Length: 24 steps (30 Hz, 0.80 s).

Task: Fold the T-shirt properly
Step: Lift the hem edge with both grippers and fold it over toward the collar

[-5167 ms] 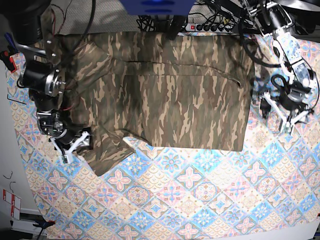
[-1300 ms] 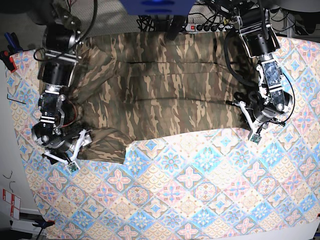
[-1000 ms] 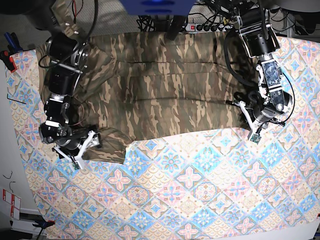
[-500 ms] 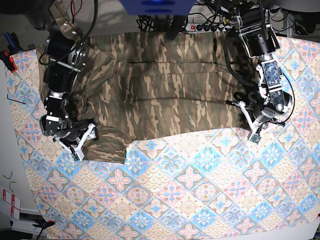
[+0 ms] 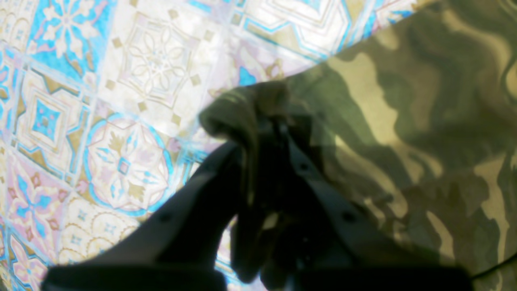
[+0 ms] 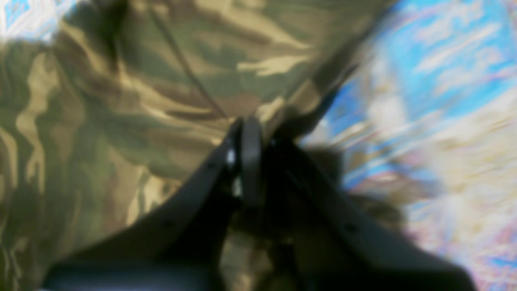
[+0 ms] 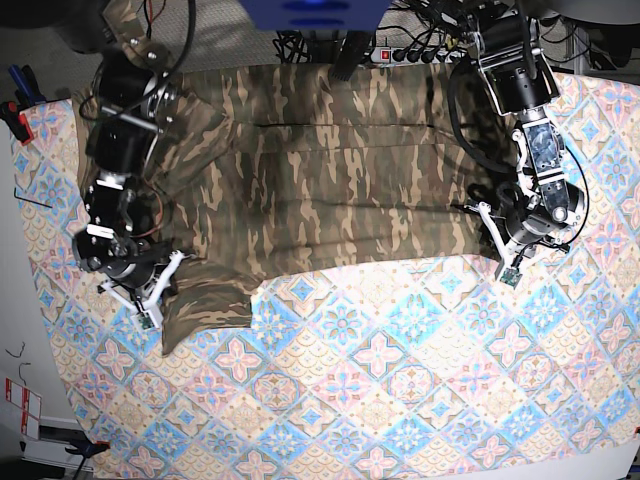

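The camouflage T-shirt (image 7: 340, 170) lies spread across the far half of the table, one sleeve flopped down at the lower left. My right gripper (image 7: 163, 288) sits at that sleeve's edge. In the blurred right wrist view its dark fingers (image 6: 246, 133) are pressed together, pinching a fold of the T-shirt (image 6: 121, 101). My left gripper (image 7: 493, 245) is at the shirt's lower right corner. The left wrist view shows it (image 5: 266, 125) shut on a bunched corner of the T-shirt (image 5: 404, 101), just above the tablecloth.
The pastel tile-patterned tablecloth (image 7: 400, 380) covers the table's near half. A power strip (image 7: 420, 52) and cables lie behind the shirt's far edge. A red clamp (image 7: 15, 115) sits at the left border.
My right gripper has shut on the sleeve edge and shifted slightly, and the sleeve now hangs lower on the cloth. The left gripper has moved down to the shirt's lower right corner and shut on it.
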{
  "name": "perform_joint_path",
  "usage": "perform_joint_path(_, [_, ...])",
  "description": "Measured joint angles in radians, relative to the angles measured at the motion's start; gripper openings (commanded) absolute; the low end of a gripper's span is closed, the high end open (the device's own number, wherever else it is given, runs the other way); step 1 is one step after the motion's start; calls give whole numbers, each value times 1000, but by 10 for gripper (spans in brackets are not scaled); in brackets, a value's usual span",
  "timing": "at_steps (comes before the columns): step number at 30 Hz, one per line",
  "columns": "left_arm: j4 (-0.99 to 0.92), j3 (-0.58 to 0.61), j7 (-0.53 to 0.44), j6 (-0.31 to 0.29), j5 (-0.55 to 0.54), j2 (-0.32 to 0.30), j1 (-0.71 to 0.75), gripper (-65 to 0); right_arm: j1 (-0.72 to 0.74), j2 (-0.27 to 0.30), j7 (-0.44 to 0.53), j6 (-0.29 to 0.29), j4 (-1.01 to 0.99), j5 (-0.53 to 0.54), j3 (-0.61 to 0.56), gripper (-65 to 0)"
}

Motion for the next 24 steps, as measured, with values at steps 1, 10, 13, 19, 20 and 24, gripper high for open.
perform_joint_path(1, [0, 0, 0, 0, -1, 0, 0, -650, -21, 2, -42, 7, 56, 3, 0, -637])
perform_joint_path(10, [24, 10, -11, -6, -14, 3, 26, -650, -126, 16, -187, 3, 273, 13, -2, -637])
perform_joint_path(13, [140, 8, 16, -11, -22, 5, 88, -650, -217, 8, -238, 15, 330, 4, 1, -637])
perform_joint_path(19, [268, 11, 63, -18, -42, 5, 152, -650, -322, 6, -223, 19, 480, 29, 69, -637])
perform_joint_path(20, [278, 11, 63, -15, -42, 5, 167, -650, -343, 6, -223, 19, 495, 28, 70, -637])
perform_joint_path(24, [304, 10, 63, -22, -42, 5, 238, -650, -427, 3, -272, 26, 573, 27, 70, -638])
